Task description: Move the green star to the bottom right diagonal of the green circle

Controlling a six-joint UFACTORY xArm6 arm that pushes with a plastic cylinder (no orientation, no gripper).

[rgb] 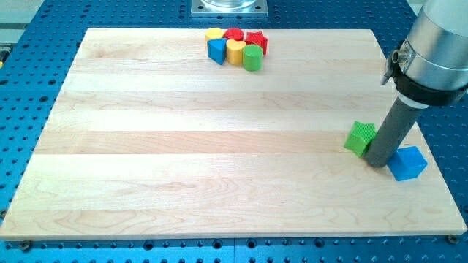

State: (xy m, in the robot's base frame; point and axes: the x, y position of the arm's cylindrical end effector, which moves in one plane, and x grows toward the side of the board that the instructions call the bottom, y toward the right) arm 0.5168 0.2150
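Note:
The green star [359, 138] lies near the board's right edge, about halfway down. My tip [377, 164] rests on the board right beside it, at its lower right, between the star and a blue block [407, 163]. The green circle [252, 57], an upright cylinder, stands at the view's top centre, far from the star, at the lower right of a tight cluster of blocks.
The cluster at the top centre holds a yellow block [213, 33], a red circle [233, 34], a red star [256, 40], a blue triangle [217, 50] and a yellow heart [235, 50]. The wooden board [183, 146] lies on a blue perforated table. The arm's grey body [439, 44] fills the top right.

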